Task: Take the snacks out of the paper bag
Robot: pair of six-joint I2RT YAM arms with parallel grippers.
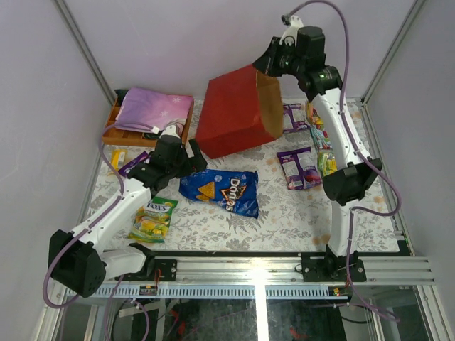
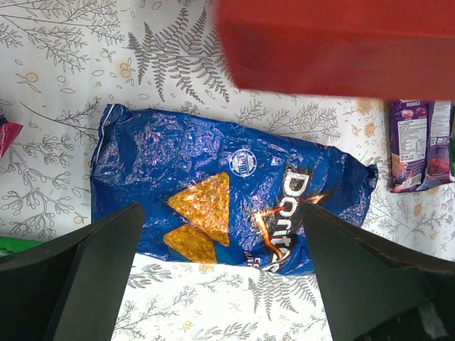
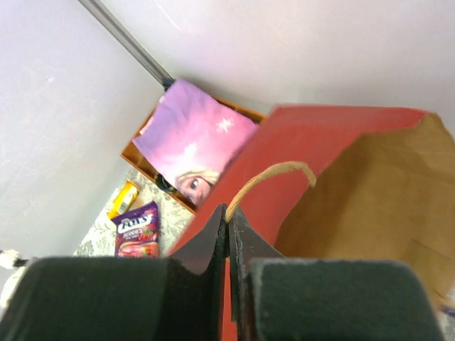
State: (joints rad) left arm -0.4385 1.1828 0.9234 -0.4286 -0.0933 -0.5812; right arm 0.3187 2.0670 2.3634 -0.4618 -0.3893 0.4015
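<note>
Toward the back of the table [image 1: 284,213], the paper bag [image 1: 231,117] hangs tilted in the air, red outside up and brown mouth turned to the right side. The right gripper [image 3: 227,213] has its fingers pressed fully together on the bag's beige handle [image 3: 274,174]. Whether any snack is inside I cannot tell; the part of the inside which shows is bare.

Next in size, the blue Doritos bag [image 2: 213,192] lies flat on the table in front of the paper bag, its long axis going from left to right. The left gripper [image 2: 222,209] hovers directly over it, fingers spread wide and holding nothing, and it is clearly the nearer arm. Its fingers stand along the packet's long axis, so I judge the wrist should turn before it pinches.

Purple packets [image 1: 300,168] lie beside the right arm, and a green Fox's pack [image 1: 153,217] lies near the left one.
</note>
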